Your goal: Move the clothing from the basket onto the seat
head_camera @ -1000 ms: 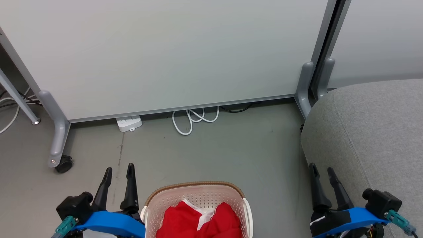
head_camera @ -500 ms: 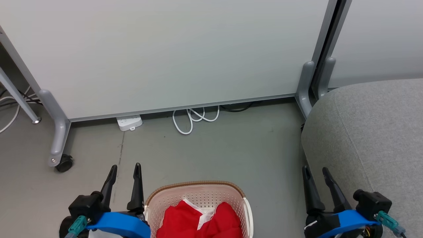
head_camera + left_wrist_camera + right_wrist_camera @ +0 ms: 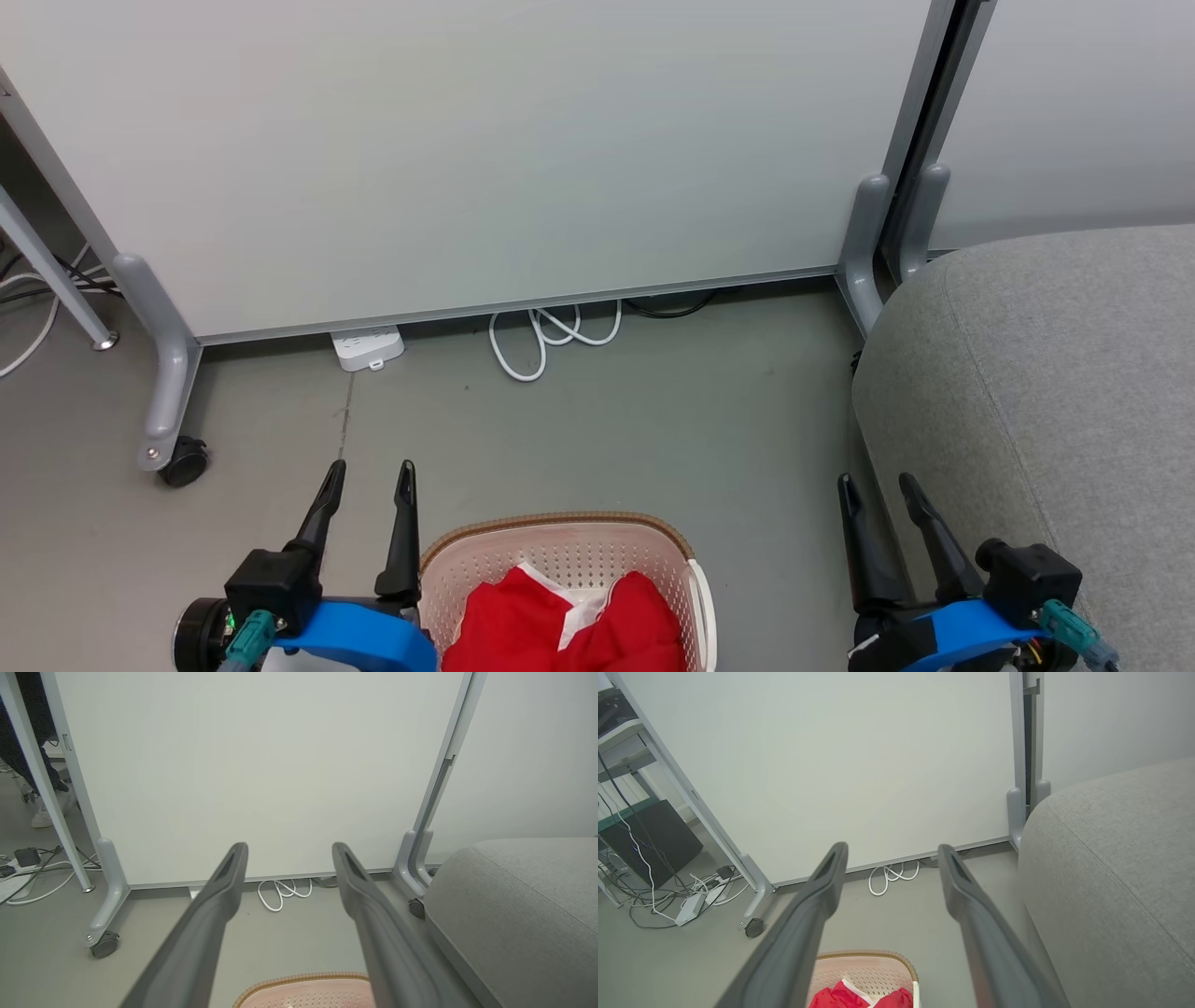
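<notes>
Far ahead of you stands the broad pale-white partition panel (image 3: pixel 485 159) on grey metal legs. The large grey fabric-upholstered seat (image 3: pixel 1055 373) with its rounded corner and stitched seam is on your right. At near centre sits the oval pale pink perforated plastic basket (image 3: pixel 560 516) with a brown woven-look rim, and the bright red clothing (image 3: pixel 523 625) with white trim lies bunched inside it. Your left gripper (image 3: pixel 371 467) hangs low just beside the basket's left rim, its long dark fingers pointing away toward the panel and spread apart over the grey floor (image 3: pixel 653 420). Your right gripper (image 3: pixel 875 481) hangs between the basket and the seat, close to the seat's edge, with its fingers spread too and leaning slightly left. A coiled white cable (image 3: pixel 541 341) lies at the panel's foot.
</notes>
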You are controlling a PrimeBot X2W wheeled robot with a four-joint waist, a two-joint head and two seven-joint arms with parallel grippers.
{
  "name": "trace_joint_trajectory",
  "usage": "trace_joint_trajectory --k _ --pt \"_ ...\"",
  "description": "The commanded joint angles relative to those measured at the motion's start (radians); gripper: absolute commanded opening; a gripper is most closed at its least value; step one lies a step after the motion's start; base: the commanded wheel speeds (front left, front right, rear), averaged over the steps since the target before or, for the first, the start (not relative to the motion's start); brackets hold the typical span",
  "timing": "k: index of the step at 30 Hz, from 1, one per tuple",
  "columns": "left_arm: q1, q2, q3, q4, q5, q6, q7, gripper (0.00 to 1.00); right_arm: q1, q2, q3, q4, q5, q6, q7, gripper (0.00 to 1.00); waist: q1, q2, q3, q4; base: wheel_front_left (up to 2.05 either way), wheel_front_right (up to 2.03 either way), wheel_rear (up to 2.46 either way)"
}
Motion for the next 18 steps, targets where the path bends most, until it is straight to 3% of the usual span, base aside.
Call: trace_joint_trajectory --k 1,18 --pt "-0.011 0.007 -0.002 0.001 0.019 0.007 -0.008 1.00 -0.011 -0.004 0.004 0.002 -0.019 0.000 -0.010 1.00 0.0000 -0.0001 0.000 -0.001 0.00 0.00 0.00" --pt "0.001 0.007 -0.013 0.015 0.078 0.012 -0.028 1.00 -0.003 -0.004 0.003 0.023 -0.085 0.000 -0.029 1.00 0.0000 -0.0001 -0.011 0.001 0.00 0.00 0.00"
